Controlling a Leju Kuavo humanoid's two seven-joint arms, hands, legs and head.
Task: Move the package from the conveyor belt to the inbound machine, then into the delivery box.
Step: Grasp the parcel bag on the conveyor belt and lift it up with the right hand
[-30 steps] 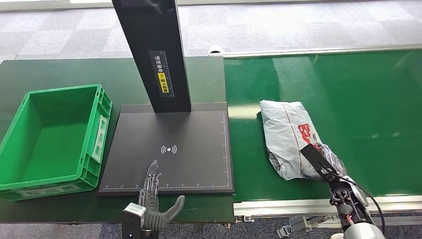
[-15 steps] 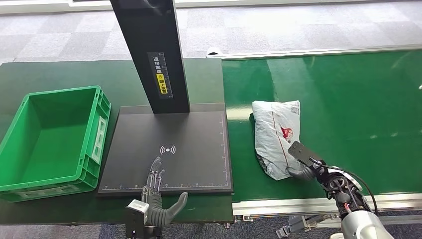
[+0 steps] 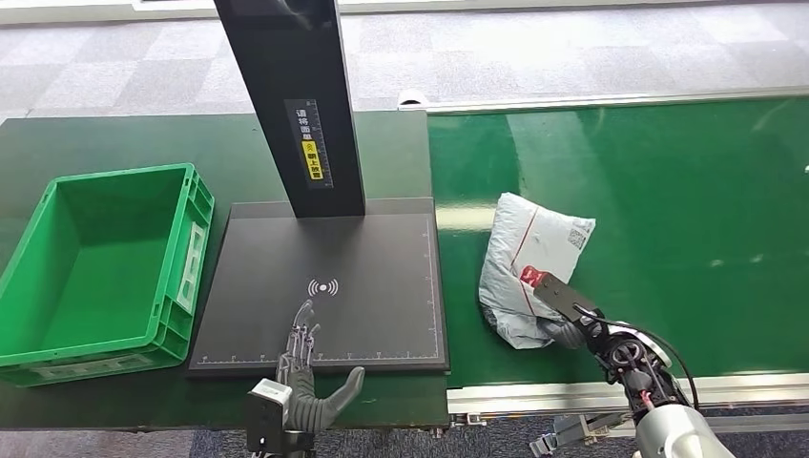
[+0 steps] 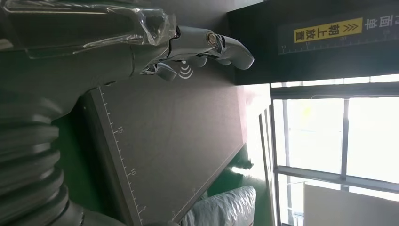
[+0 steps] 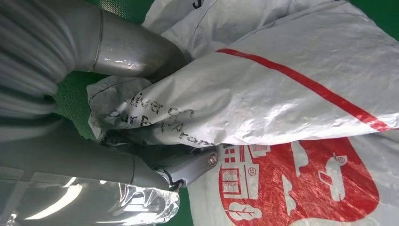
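Note:
A grey plastic package with red print lies tilted on the green conveyor belt, close to the black inbound machine's pad. My right hand grips its near end. In the right wrist view the thumb and darker fingers pinch a crumpled fold of the package. My left hand hovers open over the pad's near edge, fingers spread and holding nothing. The left wrist view has that left hand above the pad, with a corner of the package beyond.
A green delivery box stands left of the pad. The machine's black column with a yellow label rises at the pad's back. The belt's metal rail runs along the near edge. Grey carpet floor lies behind.
My right hand has dragged the package left along the belt towards the pad, and the package has turned and bunched up. The left hand has barely moved.

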